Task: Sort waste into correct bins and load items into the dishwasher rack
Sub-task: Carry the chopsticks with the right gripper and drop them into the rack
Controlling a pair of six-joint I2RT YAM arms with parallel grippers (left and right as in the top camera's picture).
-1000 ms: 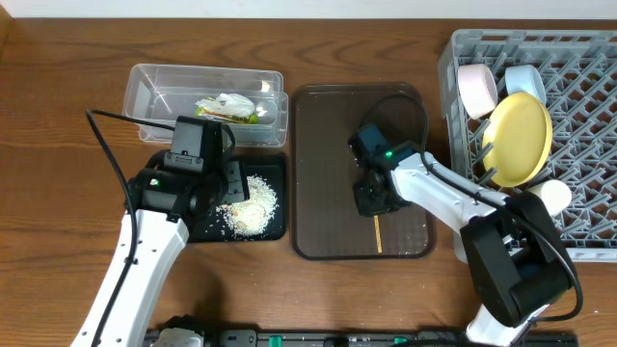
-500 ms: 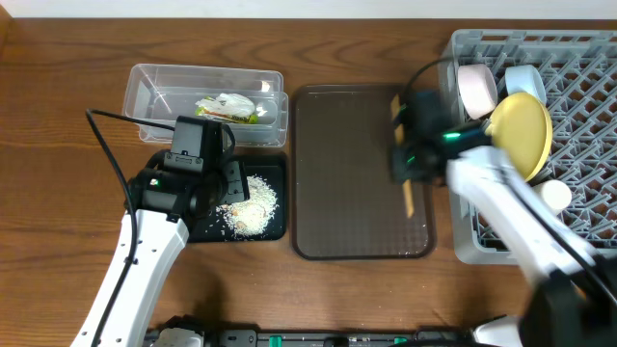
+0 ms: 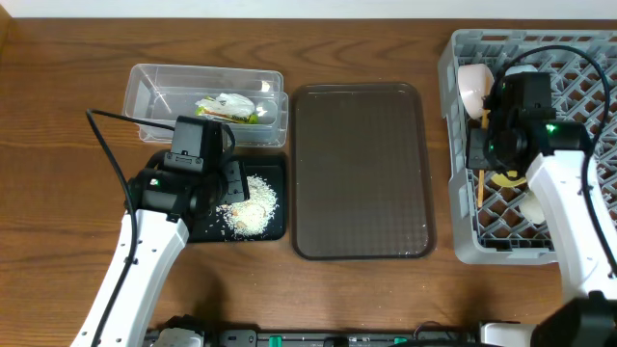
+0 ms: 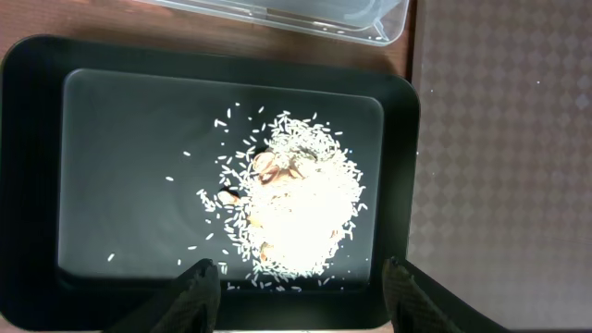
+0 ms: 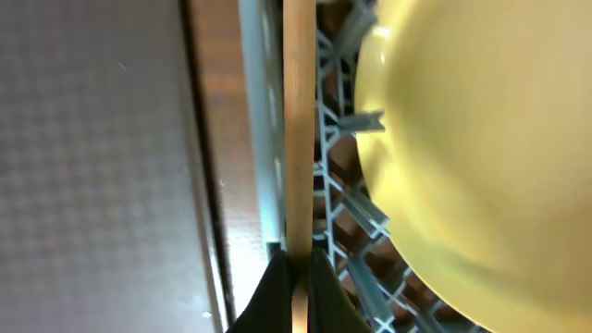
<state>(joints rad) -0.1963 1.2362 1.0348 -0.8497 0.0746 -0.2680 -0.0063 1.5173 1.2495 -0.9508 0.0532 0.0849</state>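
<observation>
The thin wooden chopsticks (image 5: pixel 298 111) are pinched in my right gripper (image 5: pixel 296 273) over the large grey plastic lattice rack (image 3: pixel 598 96).
They sit at the rack's left wall, just beside the round pale-yellow plate (image 5: pixel 462 139). My left gripper (image 4: pixel 302 287) hovers spread above the white rice scraps (image 4: pixel 296 213) in the glossy black tray (image 4: pixel 37 166).

Grey lattice plastic rack (image 3: pixel 588 58), right edge: round pale-yellow plate (image 5: pixel 462 139), thin wooden chopsticks (image 5: pixel 298 120). Left: clear plastic tub (image 3: pixel 145 82), crumpled wrapper (image 3: pixel 227 106) inside; black tray (image 4: pixel 28 185), white rice (image 4: pixel 301 208) heaped.

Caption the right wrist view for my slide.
Right end effector grips chopsticks at the rack edge, beside the yellow plate.
</observation>
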